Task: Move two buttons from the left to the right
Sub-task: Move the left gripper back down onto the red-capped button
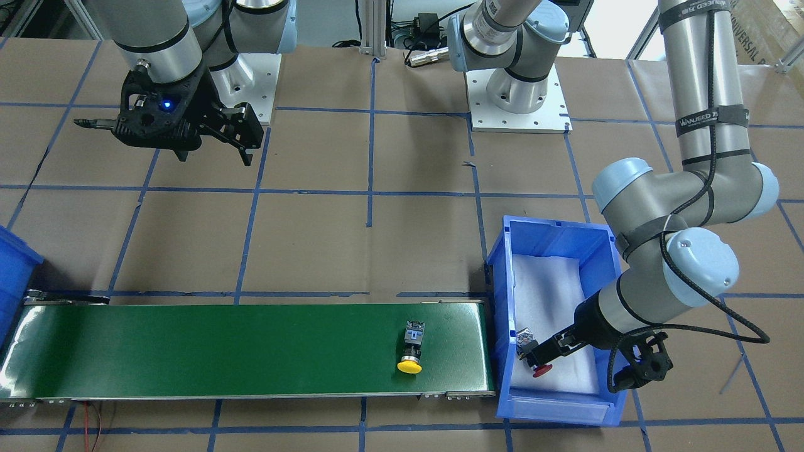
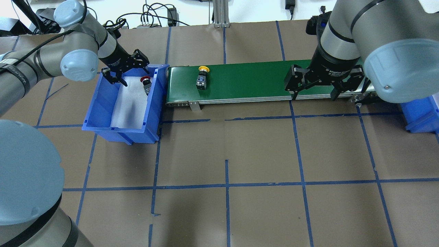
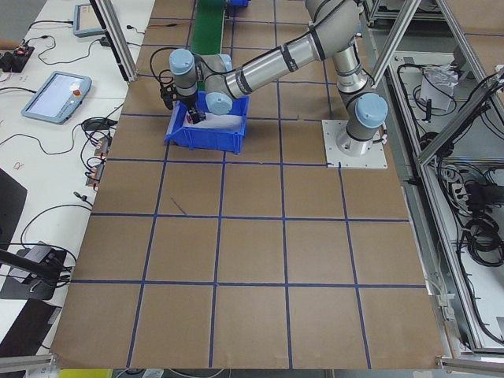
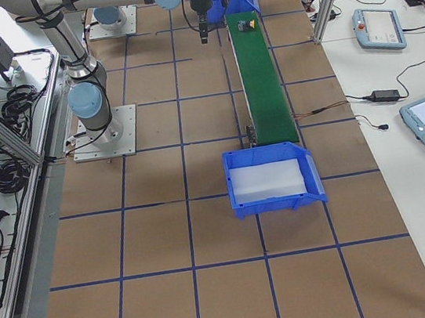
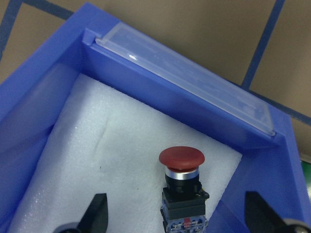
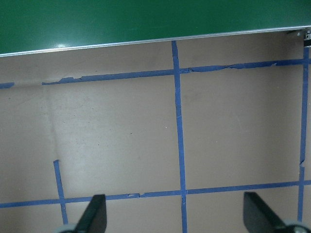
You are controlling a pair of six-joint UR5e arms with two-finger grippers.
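Note:
The red button [image 5: 181, 180] lies on white foam in the blue bin [image 2: 116, 128] at the robot's left, and also shows in the overhead view [image 2: 146, 82] and the front view [image 1: 537, 361]. My left gripper [image 5: 176, 208] is open, above this bin, with the red button below its spread fingers and untouched; it also shows overhead [image 2: 127, 69]. The yellow button [image 2: 202, 77] lies on its side on the green conveyor belt [image 2: 247, 80], near the bin end, also in the front view [image 1: 411, 350]. My right gripper [image 2: 313, 92] is open and empty, hovering beside the belt's other end.
A second blue bin [image 2: 420, 116] with white foam stands past the belt's right end; in the front view only its corner [image 1: 12, 270] shows. Brown paper with blue tape lines covers the table [image 2: 226, 154]. The arm bases [image 1: 518, 100] stand behind the belt.

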